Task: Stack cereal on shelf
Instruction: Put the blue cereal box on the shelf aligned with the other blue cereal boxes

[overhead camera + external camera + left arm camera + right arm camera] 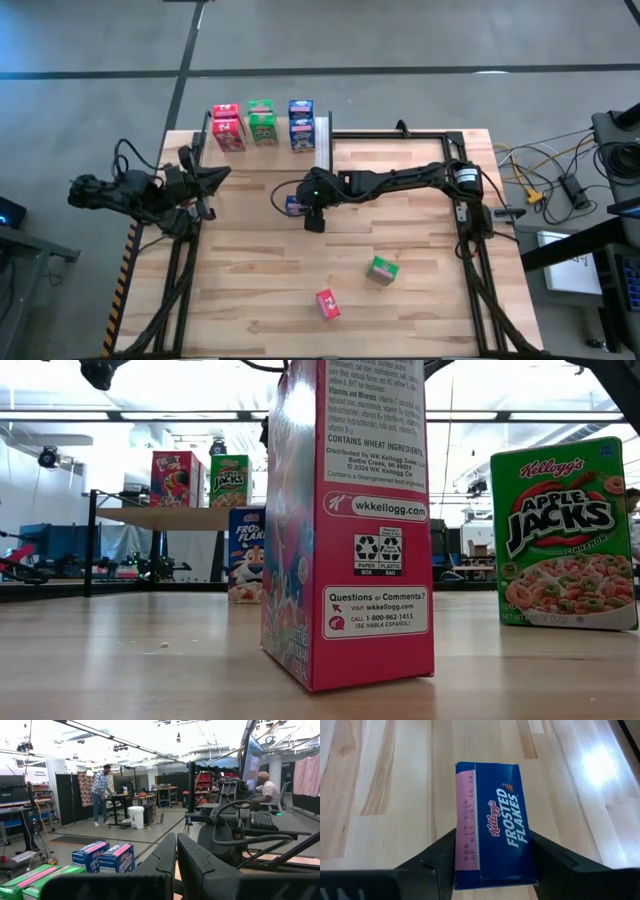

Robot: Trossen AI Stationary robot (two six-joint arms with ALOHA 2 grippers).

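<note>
The right gripper (492, 862) is clamping a blue Frosted Flakes cereal box (492, 822) across its narrow width at mid-table. The light wooden shelf (322, 140) is lying just beyond, to the far left. The left gripper (215, 178), fingers pressed together, is waiting at the table's left edge.

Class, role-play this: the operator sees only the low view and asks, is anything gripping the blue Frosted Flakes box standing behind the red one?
Observer: Yes. The right wrist view shows the right gripper with a finger against each side of the blue box.
Operator: Where is the left arm?
Observer: The left gripper waits shut at the table's left edge, beside the shelf.
Operator: How many other boxes are off the shelf?
Observer: Two: a green box and a red box, both nearer the table's front edge.
</note>
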